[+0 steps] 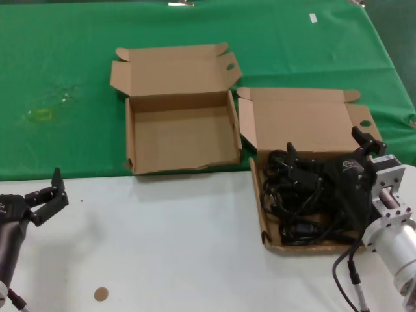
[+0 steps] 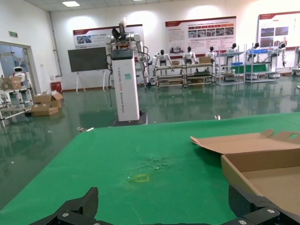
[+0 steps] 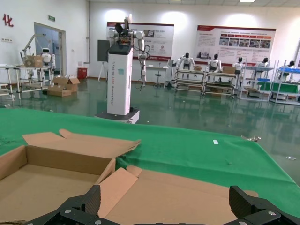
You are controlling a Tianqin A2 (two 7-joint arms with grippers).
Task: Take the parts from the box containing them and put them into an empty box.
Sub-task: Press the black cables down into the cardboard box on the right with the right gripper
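Two cardboard boxes side by side, lids folded back onto the green cloth [image 1: 65, 58]. Wider box [image 1: 305, 123] on the right, holding a tangled heap of black cords [image 1: 296, 208]; too knotted to count bundles. Smaller box [image 1: 182, 136] just beside it to the left, bare inside, ragged along the front edge. Right claw [image 1: 328, 156] low over the cord heap, fingers spread apart, nothing visibly clamped. Left claw [image 1: 49, 195] well apart near the left edge over the white surface [image 1: 162, 247], fingers open, holding nothing. One small brown disc [image 1: 100, 294] on the white surface. Behind, a large hall with a white robot pedestal [image 2: 125, 84], wall posters and shelving.
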